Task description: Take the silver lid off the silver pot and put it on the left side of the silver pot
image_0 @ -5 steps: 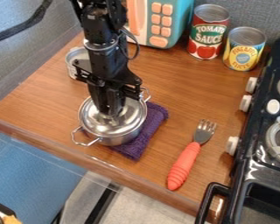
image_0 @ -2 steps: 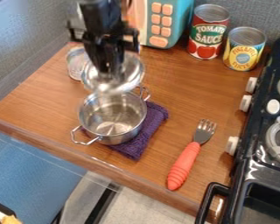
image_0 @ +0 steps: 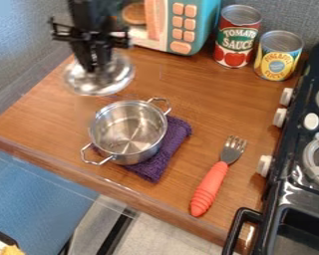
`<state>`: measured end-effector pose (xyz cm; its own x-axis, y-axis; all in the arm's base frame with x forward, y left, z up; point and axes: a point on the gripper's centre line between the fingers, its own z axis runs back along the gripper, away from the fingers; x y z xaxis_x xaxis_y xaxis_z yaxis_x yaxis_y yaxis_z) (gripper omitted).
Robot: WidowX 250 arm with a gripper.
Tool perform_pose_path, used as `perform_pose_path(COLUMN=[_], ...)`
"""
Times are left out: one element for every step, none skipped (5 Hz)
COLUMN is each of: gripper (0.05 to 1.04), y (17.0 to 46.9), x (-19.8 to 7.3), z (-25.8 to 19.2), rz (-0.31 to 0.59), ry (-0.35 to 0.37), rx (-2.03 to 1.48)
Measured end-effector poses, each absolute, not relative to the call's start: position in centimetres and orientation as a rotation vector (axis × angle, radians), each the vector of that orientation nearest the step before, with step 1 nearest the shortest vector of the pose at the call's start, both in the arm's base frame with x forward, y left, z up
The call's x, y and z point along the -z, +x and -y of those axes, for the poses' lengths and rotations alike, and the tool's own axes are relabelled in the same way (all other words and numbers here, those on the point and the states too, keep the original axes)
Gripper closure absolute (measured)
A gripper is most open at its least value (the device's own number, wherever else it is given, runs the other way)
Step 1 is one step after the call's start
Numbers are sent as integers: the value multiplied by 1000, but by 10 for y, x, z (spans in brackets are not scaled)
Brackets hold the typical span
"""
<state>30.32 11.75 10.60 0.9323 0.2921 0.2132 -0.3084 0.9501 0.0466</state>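
Note:
At the upper left, the black gripper is shut on the silver lid by its top. It holds the lid in the air, up and to the left of the silver pot. The pot stands uncovered, its inside showing, partly on a folded purple cloth. Its two wire handles point to the lower left and upper right.
A fork with a red handle lies right of the pot. Two cans, a red one and a yellow one, stand at the back beside a toy microwave. The black stove borders the right side.
The gripper has lifted the lid off the pot and carried it up and to the left. The pot, cloth and fork have stayed where they were.

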Motion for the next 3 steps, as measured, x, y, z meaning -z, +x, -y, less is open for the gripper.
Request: perform_pose_path(gripper=[795, 795, 795], y=[291, 282, 274], x=[-100, -92, -80], z=[-148, -166, -173], rz=[182, 161, 126], ry=[105, 117, 136], rx=[-405, -449, -459])
